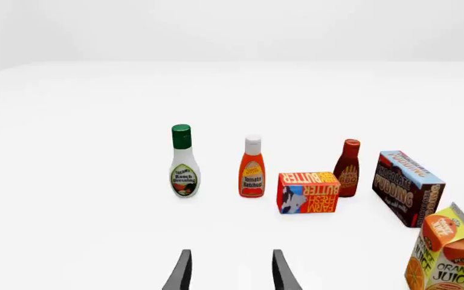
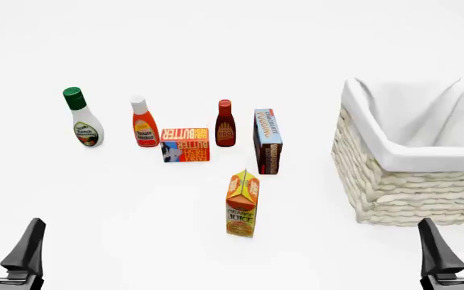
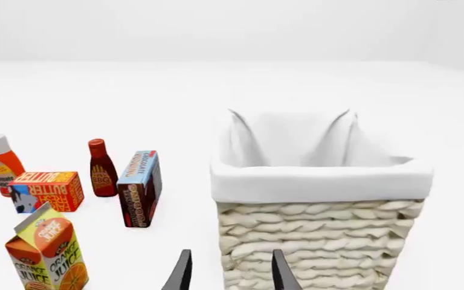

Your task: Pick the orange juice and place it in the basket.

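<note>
The orange juice is a small gable-topped orange and yellow carton standing upright in the middle of the table; it also shows in the left wrist view as the orange juice and in the right wrist view as the orange juice. The basket, cream wicker with a white cloth lining, stands to its right, seen close as the basket. My left gripper is open at the near left, far from the carton. My right gripper is open at the near right, in front of the basket. Both hold nothing.
Behind the carton stand a chocolate pudding box, a dark sauce bottle, a butter box, a ketchup bottle and a ranch dressing bottle in a row.
</note>
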Robot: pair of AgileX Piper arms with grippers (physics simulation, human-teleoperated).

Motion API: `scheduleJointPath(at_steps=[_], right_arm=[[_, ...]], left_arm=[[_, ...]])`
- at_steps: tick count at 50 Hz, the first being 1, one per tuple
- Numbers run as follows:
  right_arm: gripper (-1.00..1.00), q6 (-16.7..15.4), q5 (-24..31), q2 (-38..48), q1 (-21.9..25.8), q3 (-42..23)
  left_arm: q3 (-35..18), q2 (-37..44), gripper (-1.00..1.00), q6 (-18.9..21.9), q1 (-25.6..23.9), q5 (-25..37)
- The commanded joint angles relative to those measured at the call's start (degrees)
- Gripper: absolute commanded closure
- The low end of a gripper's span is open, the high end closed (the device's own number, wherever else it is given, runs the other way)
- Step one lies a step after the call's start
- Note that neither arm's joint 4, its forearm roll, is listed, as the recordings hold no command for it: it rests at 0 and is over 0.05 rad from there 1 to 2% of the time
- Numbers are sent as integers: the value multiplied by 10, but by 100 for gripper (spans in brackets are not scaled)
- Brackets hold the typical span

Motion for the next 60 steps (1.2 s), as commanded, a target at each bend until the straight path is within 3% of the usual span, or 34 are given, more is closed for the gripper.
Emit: scheduleJointPath(at_steps=[1,15,30,38,46,60], right_arm=[[-100,1,2,4,5,-4],[-100,-9,-38,63,25,0],[-100,31,-97,148,77,-3],[-100,32,-140,211,101,-10],[-100,48,-140,243,134,-37],[-100,37,-146,328,182,-96]], left_arm=[[-2,2,-100,0,0,0],[-1,5,-100,0,0,-2],[-1,11,-100,0,0,-10],[-1,10,-100,0,0,-8],[-1,10,-100,0,0,-8],[-1,6,-100,0,0,-4]])
